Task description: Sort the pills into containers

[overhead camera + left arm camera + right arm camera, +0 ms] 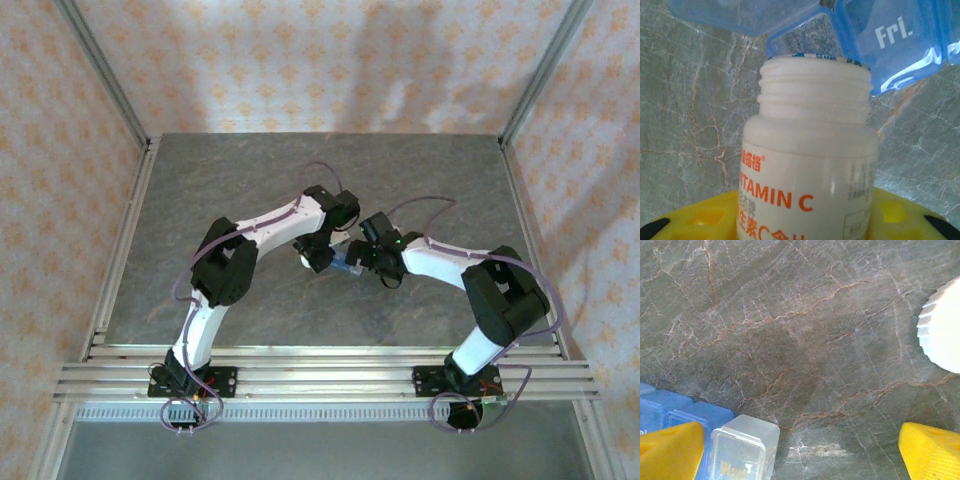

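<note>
Mid-frame from above, the left hand (pixel 318 256) grips an uncapped white vitamin bottle (pixel 810 165), its mouth right at the blue pill box (pixel 895 40). The right hand (pixel 800 452) is spread wide and holds nothing, with the pill box at its view's lower left. The grey marble worktop (pixel 200 200) runs out to metal rails (pixel 125 240) and patterned walls (pixel 300 60).

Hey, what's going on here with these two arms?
The left end effector grips an uncapped white vitamin C bottle, its mouth aimed at the blue pill box, whose lid next to Fri. stands open. The right end effector hangs open beside the box, one finger right against it. The bottle's ribbed cap lies on the table nearby.
</note>
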